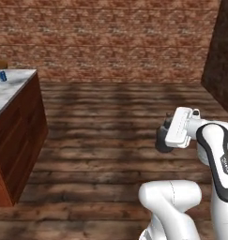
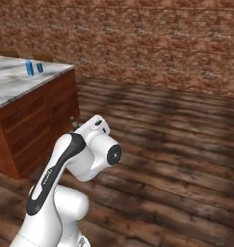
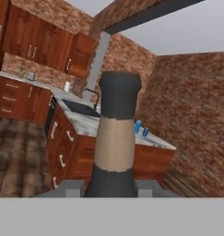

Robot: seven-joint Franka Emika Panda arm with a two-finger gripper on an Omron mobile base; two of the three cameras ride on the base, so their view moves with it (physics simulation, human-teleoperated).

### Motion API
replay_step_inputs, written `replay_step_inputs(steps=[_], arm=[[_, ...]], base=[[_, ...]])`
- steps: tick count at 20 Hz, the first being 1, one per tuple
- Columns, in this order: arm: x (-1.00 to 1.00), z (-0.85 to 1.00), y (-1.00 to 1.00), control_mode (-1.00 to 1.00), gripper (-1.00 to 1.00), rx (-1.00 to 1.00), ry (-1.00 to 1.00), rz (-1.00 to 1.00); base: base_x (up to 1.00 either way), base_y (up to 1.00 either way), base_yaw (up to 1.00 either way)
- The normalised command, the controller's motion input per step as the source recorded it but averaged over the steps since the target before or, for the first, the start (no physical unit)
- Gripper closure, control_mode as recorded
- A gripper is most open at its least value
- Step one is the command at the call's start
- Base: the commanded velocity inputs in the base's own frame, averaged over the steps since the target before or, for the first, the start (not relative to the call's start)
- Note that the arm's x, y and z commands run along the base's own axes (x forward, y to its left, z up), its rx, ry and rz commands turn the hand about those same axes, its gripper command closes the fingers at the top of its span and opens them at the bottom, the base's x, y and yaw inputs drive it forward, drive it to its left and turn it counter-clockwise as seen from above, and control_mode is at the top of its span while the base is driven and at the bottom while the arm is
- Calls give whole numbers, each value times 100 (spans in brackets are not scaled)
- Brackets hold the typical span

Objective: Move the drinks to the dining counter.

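Note:
My gripper is shut on a squat black bottle with a tan label, which stands upright between the fingers and close to the camera. In the left base view the gripper holds this dark bottle over the wooden floor, well away from the dining counter. A blue carton and a blue-and-white can stand near the end of the marble dining counter, beyond its black sink and faucet. The carton and can also show on the counter at the left.
Wooden floor lies open between me and the counter. A brick wall runs along the far side, and a dark brick column stands at the right. Reddish-brown wall cabinets hang over a back counter.

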Motion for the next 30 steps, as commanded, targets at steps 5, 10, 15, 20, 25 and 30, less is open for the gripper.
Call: replay_step_inputs(steps=[5, 10, 15, 20, 25, 30], arm=[[0, 0, 0, 100, 100, 0, 0, 0], [0, 0, 0, 100, 100, 0, 0, 0], [0, 0, 0, 100, 100, 0, 0, 0], [0, 0, 0, 100, 100, 0, 0, 0], [0, 0, 0, 100, 100, 0, 0, 0], [0, 0, 0, 100, 100, 0, 0, 0]], base=[[65, 0, 25], [76, 0, 26], [98, 0, 25], [100, 0, 26], [95, 0, 28], [71, 0, 32]])
